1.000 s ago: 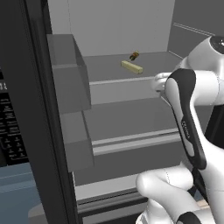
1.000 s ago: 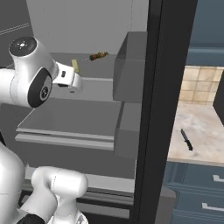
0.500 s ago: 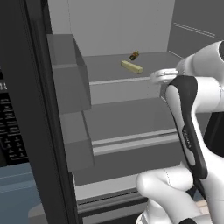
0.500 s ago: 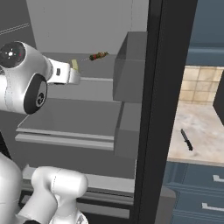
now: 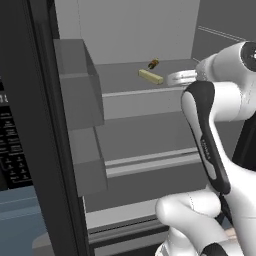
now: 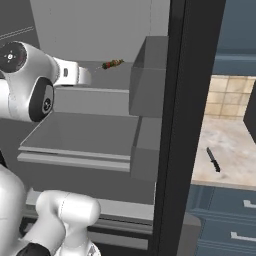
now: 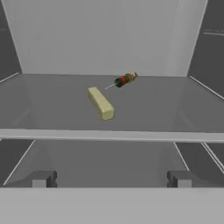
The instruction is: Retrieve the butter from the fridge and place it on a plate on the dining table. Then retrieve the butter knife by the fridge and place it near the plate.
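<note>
The fridge (image 5: 40, 125) stands open, showing its pale grey inside. The butter (image 7: 101, 103), a pale yellow stick, lies on an upper shelf (image 7: 112, 134), also visible as butter (image 5: 150, 76) in the left base view. My gripper (image 7: 111, 179) is open and empty, level with the shelf's front edge and short of the butter. In the left base view the gripper (image 5: 172, 78) sits just right of the stick. The butter knife (image 6: 213, 160) lies on the marbled counter right of the fridge. The plate and the dining table are out of view.
A small dark skewer-like item (image 7: 125, 79) lies behind the butter. Grey door bins (image 5: 77, 90) jut out on the left door, and another bin (image 6: 147, 80) on the right door. A lower shelf (image 5: 150, 160) sits below.
The hand has risen and reached forward to the upper shelf, closer to the butter. The jaws stay open. Butter and knife have not moved.
</note>
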You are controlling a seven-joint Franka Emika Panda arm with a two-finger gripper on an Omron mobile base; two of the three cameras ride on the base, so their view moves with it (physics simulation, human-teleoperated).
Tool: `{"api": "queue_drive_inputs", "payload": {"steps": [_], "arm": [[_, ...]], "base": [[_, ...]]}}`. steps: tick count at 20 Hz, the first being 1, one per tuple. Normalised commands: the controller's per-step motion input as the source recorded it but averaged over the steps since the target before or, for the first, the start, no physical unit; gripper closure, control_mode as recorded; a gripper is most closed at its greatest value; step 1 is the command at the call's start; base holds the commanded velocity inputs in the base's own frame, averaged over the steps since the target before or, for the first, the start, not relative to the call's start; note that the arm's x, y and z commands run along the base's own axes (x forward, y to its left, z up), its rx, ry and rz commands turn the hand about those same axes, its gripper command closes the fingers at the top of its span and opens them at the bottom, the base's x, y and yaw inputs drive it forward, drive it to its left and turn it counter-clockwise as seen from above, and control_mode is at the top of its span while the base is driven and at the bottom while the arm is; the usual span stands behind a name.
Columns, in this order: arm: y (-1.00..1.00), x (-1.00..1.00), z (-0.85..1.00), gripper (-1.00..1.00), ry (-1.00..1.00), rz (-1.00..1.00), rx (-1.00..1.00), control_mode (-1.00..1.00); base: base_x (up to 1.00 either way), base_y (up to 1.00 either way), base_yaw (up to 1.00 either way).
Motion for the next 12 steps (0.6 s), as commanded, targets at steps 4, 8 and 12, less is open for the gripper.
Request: {"api": "queue_drive_inputs", "payload": {"steps": [4,8,12], "arm": [[0.00,0.46,0.11,-1.00,0.11,0.00,0.00,-1.00],[0.00,0.52,0.02,-1.00,0.01,0.00,0.00,-1.00],[0.07,0.57,-0.04,-1.00,0.01,-0.01,0.00,-1.00]], "base": [[0.00,0.00,0.00],[0.00,0.00,0.00],[0.00,0.00,0.00]]}}
